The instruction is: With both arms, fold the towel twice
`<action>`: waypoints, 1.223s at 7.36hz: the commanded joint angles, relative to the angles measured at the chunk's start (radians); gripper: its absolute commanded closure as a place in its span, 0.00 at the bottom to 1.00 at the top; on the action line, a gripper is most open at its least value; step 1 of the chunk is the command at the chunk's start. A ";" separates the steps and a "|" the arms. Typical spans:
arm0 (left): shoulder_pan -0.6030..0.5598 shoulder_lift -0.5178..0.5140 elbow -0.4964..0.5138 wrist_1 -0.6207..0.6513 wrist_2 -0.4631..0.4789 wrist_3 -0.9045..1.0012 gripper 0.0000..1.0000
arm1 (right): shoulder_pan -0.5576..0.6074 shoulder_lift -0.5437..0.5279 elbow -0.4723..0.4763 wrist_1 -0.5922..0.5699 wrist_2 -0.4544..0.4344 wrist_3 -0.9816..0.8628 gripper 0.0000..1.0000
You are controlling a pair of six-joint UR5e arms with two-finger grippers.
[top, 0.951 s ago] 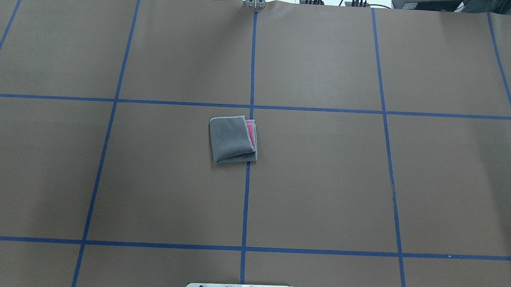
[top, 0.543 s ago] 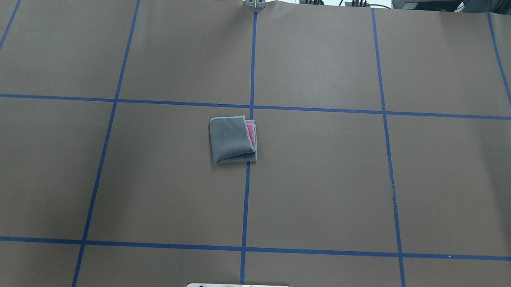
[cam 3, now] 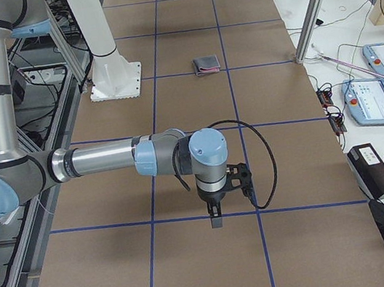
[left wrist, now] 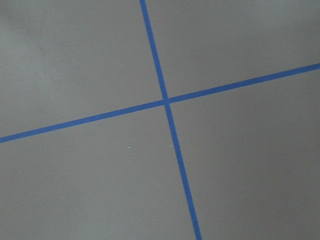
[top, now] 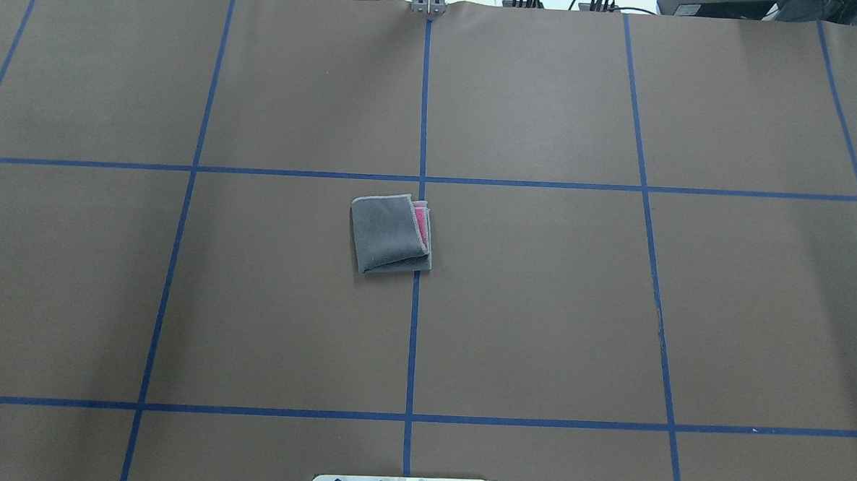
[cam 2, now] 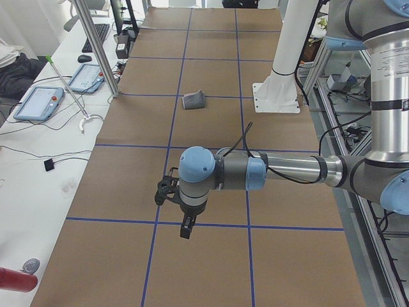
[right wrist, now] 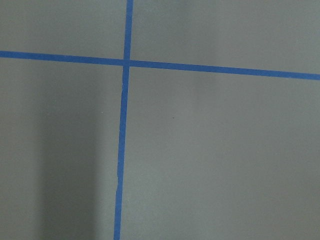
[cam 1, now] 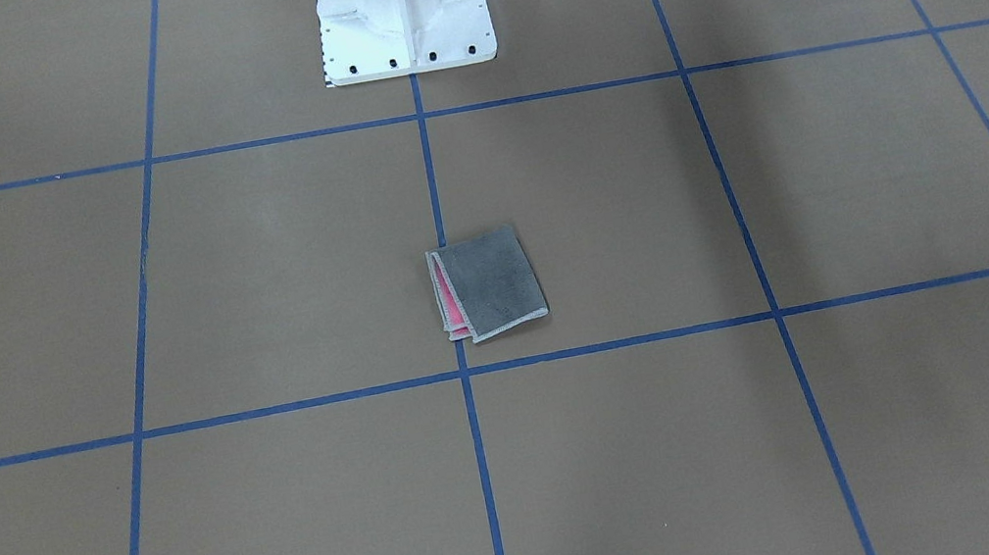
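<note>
The towel [top: 389,233] lies folded into a small square near the table's middle, grey face up, with a pink strip showing along one edge. It also shows in the front view [cam 1: 496,287], the left view [cam 2: 193,100] and the right view [cam 3: 206,64]. Neither arm touches it. My left gripper [cam 2: 185,229] hangs over the table far toward the left end, and shows only in the left side view. My right gripper [cam 3: 216,220] hangs far toward the right end, and shows only in the right side view. I cannot tell whether either is open or shut. Both wrist views show only brown table and blue tape.
The white pedestal base [cam 1: 403,14] stands at the robot's side of the table. Blue tape lines [top: 413,341] mark a grid on the brown cover. Metal posts [cam 2: 96,45] and side benches with control tablets [cam 3: 365,100] stand along the far edge.
A small dark shape at the overhead view's left edge one second ago is gone. The towel has not moved.
</note>
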 commanded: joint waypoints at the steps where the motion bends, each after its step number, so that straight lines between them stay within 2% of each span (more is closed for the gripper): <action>1: -0.010 0.018 -0.002 -0.004 -0.026 -0.074 0.00 | 0.000 -0.001 -0.005 0.000 0.003 -0.001 0.00; 8: 0.036 0.010 0.000 -0.038 -0.025 -0.082 0.00 | 0.000 -0.004 -0.006 0.002 0.012 -0.002 0.00; 9: 0.036 0.010 0.009 -0.079 -0.026 -0.087 0.00 | 0.000 -0.007 -0.006 0.002 0.012 -0.004 0.00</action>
